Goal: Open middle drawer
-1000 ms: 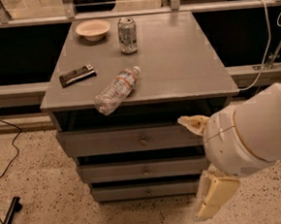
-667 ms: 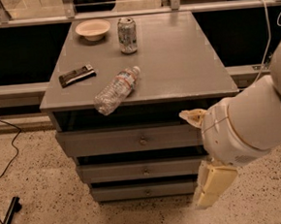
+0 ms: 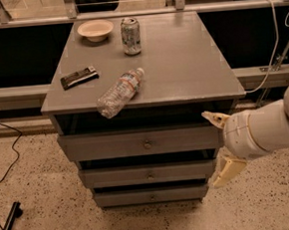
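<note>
The grey cabinet has three stacked drawers. The middle drawer (image 3: 139, 174) has a small brass knob (image 3: 150, 175) at its centre and sits between the taller top drawer (image 3: 112, 145) and the narrow bottom drawer (image 3: 126, 197). All three fronts step outward toward the top. My gripper (image 3: 220, 146) hangs off the cabinet's right front corner, level with the top and middle drawers. Its cream fingers (image 3: 212, 117) are spread apart and hold nothing. It touches no knob.
On the cabinet top (image 3: 180, 59) lie a clear plastic bottle (image 3: 119, 93) overhanging the front edge, a dark snack bar (image 3: 79, 77), a soda can (image 3: 131, 35) and a beige bowl (image 3: 95, 30). Cables run along the floor at left (image 3: 7, 148).
My arm has moved to the right, away from the drawer fronts, and now covers less of the cabinet. The drawers and the things on top have not moved.
</note>
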`<state>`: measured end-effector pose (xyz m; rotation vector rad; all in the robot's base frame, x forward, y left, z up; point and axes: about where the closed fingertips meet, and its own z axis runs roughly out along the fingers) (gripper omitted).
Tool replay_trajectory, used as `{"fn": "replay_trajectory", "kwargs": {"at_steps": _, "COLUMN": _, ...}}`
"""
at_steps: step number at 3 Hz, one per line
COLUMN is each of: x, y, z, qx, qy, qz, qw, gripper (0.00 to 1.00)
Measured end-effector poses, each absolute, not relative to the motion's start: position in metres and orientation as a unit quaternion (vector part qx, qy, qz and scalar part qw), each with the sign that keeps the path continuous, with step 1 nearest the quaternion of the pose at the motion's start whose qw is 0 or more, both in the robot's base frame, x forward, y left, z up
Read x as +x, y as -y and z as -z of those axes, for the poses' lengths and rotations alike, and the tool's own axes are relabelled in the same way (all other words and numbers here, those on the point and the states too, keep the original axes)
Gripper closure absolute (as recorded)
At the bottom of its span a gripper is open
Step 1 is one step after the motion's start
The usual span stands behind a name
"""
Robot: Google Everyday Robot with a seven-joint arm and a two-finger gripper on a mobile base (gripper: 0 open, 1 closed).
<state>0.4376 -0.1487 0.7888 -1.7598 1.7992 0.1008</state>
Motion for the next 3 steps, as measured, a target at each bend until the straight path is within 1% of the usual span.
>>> {"fn": "replay_trajectory", "kwargs": {"at_steps": 1, "x": 0.456, "y": 0.156, "z": -0.770, "qx": -0.680, "qy": -0.655, "qz": -0.023, "qw": 0.328, "gripper": 0.00}}
{"fn": "replay_trajectory", "kwargs": {"at_steps": 2, "x": 0.454, "y": 0.155, "z": -0.773, "qx": -0.683, "qy": -0.653, "qz": -0.022, "qw": 0.326, "gripper": 0.00}}
{"fn": "replay_trajectory", "kwargs": {"at_steps": 3, "x": 0.458, "y": 0.142, "z": -0.745, "qx": -0.679, "qy": -0.648, "qz": -0.045, "qw": 0.342, "gripper": 0.00}}
